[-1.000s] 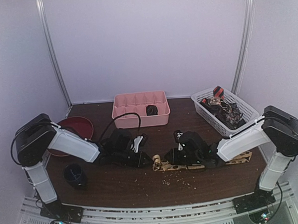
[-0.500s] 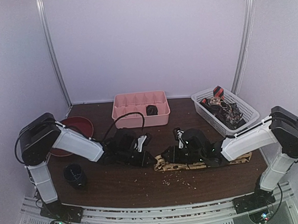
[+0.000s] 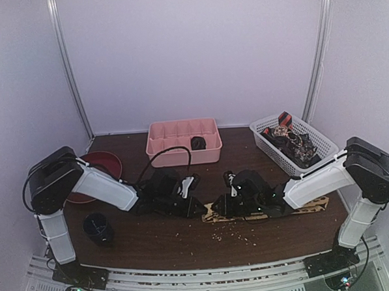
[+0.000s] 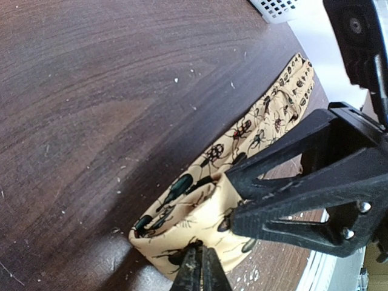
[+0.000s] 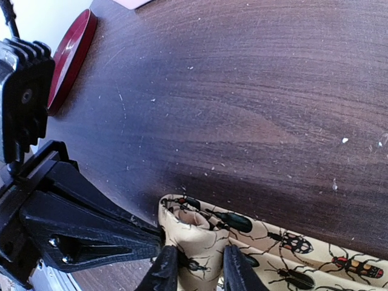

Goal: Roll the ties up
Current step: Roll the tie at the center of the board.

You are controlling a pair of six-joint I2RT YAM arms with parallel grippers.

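Note:
A tan tie (image 3: 302, 207) printed with beetles lies flat across the table's front right, its left end wound into a small roll (image 4: 182, 227). My left gripper (image 4: 203, 270) is shut, pinching the roll's near edge from the left. From the other side my right gripper (image 5: 199, 267) straddles the same roll (image 5: 200, 233), both fingers pressed against it. In the top view the two grippers, left (image 3: 199, 209) and right (image 3: 219, 208), close in on the roll, which still shows between them. More ties (image 3: 292, 143), dark and red-patterned, are heaped in a white basket.
A pink divided tray (image 3: 180, 125) at the back centre holds one dark roll (image 3: 197, 143). The white basket (image 3: 280, 157) stands back right. A red plate (image 3: 101, 167) and a black cup (image 3: 97, 227) sit on the left. Crumbs dot the table in front.
Both grippers have closed in on the rolled end, but it still shows between them in the top view. The left arm has edged right; the right gripper's jaws widened, then narrowed onto the roll.

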